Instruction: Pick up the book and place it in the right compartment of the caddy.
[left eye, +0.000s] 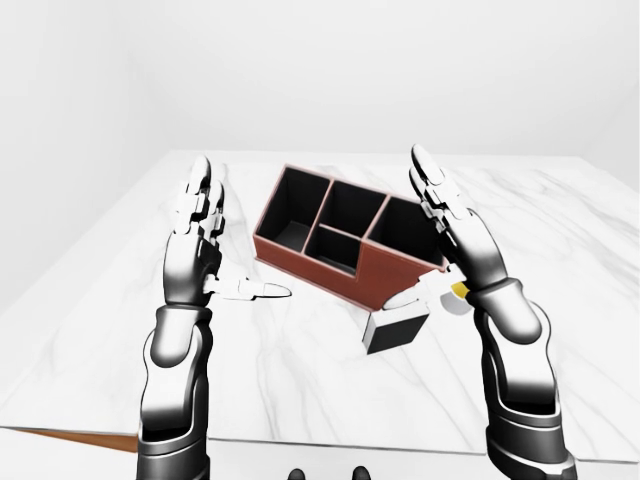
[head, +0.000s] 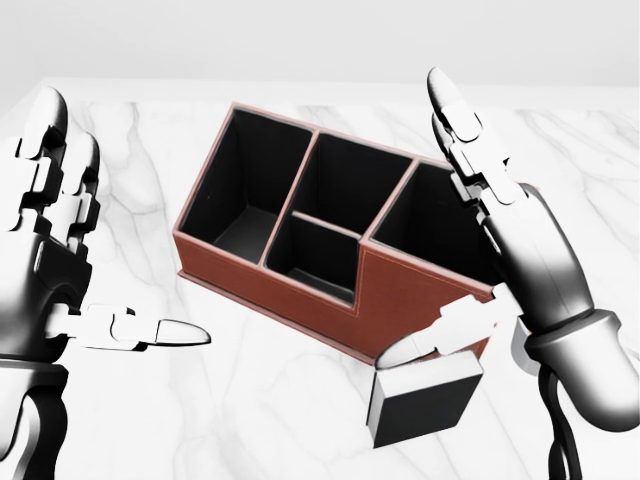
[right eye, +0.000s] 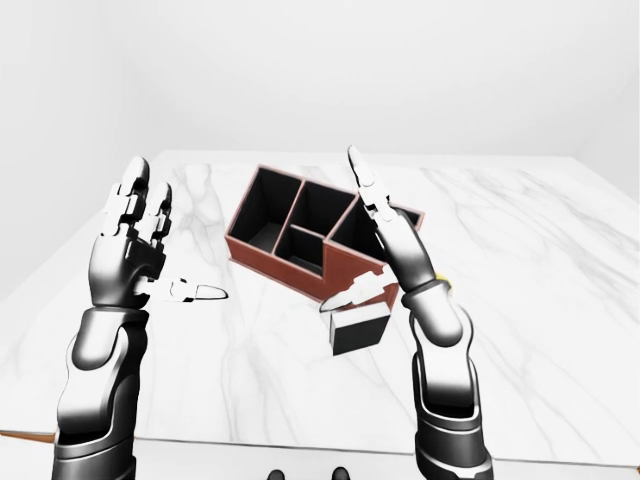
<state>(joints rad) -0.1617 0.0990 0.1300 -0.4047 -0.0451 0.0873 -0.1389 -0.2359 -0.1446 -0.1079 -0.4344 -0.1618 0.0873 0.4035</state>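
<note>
On marble bench (left eye: 300, 390), book (head: 420, 402) lies just beside caddy (head: 300, 270) near wall, below its right compartment (head: 430, 225). Right robot hand (head: 505, 250) open above book, thumb over top edge; left robot hand (head: 60, 260) open, well apart. You lower right hand, straddle book, close firmly before lifting; avoid nudging caddy.

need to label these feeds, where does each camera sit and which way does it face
Left-eye view: on the head, looking down over the marble table at the caddy; both forearms and open hands show.
Head view: on the head, closer in on the caddy and the book; left hand and right hand show.
Right-eye view: on the head, same scene shifted slightly left; both arms show.
The two eye views share nearly the same picture.
</note>
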